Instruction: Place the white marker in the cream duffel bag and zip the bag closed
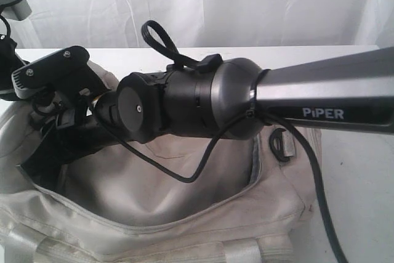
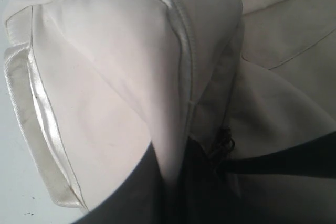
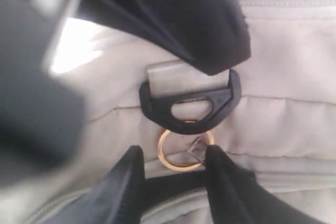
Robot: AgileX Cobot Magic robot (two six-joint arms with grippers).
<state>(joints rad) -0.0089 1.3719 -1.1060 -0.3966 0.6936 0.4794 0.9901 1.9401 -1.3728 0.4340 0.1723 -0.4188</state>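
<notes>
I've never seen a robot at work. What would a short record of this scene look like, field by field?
Bag: cream duffel bag, top zip open
White marker: not visible in any view
Right gripper: open, fingers either side of a gold ring under a black strap ring
Right arm: stretched across above the bag
Left arm: at the bag's left end, jaws nearly closed on a fold of fabric

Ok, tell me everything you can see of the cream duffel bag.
The cream duffel bag is soft fabric, lying on the white table. Its main grey zipper is open and the mouth gapes. A black strap ring with a gold split ring hangs at one end, pale webbing handles along the near side. The right fingers stand open either side of the gold ring; the left fingers seem to pinch a fold.
</notes>
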